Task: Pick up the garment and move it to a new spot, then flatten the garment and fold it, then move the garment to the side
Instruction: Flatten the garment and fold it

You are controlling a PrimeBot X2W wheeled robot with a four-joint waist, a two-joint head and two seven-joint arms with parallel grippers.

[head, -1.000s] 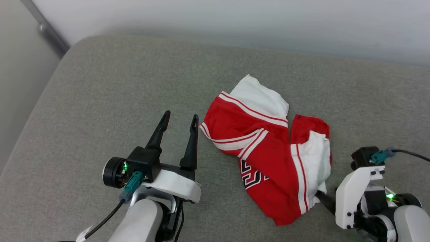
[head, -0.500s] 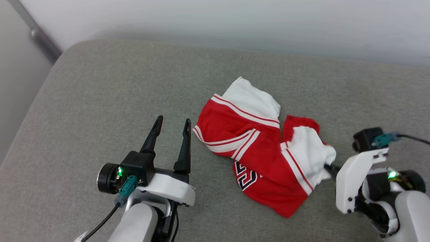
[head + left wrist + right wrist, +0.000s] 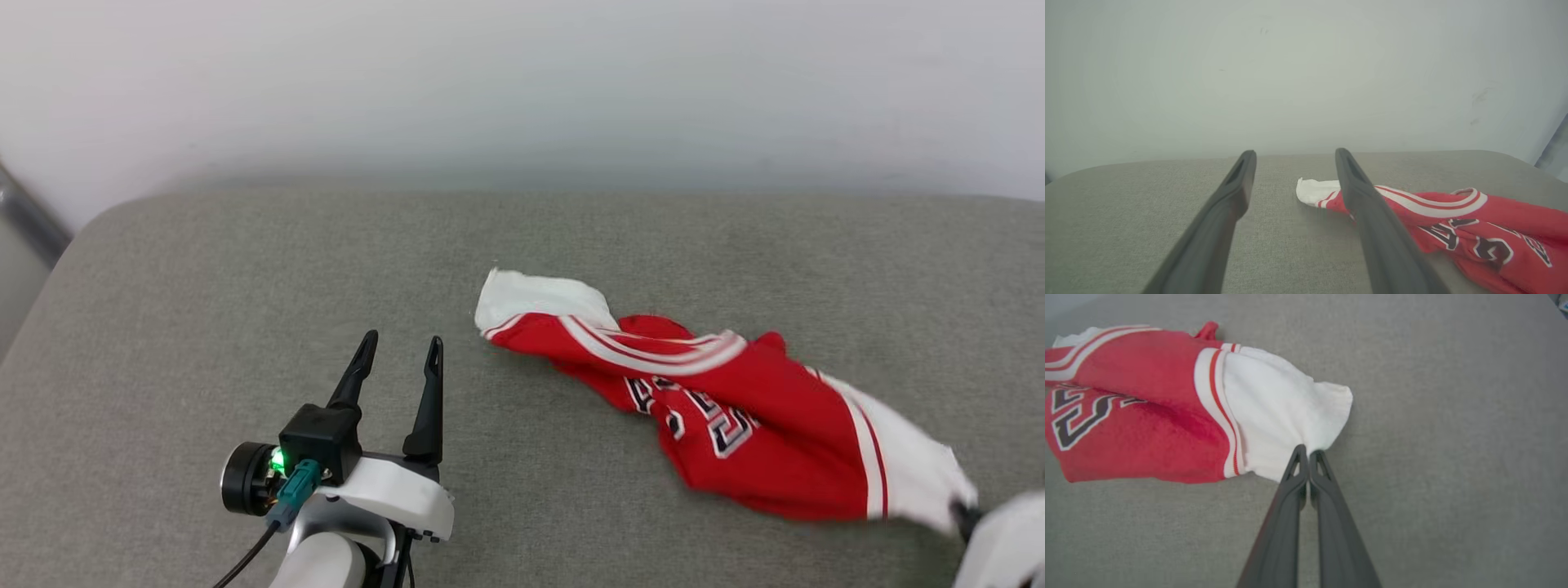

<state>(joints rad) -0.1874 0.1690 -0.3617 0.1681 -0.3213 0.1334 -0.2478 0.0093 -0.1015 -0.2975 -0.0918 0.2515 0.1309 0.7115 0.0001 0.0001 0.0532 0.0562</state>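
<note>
Beneath garment [image 3: 759, 457], grey fabric surface [image 3: 204, 286]; pale wall [image 3: 522, 82].

The jersey [image 3: 759, 457] is soft, matt cloth, faintly fuzzy. The cushion [image 3: 245, 286] under it is coarse woven fabric, also matt. The right claw [image 3: 1307, 452] looks like smooth, matt dark plastic.

The red, white-sleeved garment [image 3: 735, 416] lies crumpled, stretched sideways across the grey cushion [image 3: 245, 286].

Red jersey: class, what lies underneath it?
The grey fabric cushion lies under the red jersey; whatever else is beneath is hidden. The right gripper pinches its white sleeve.
</note>
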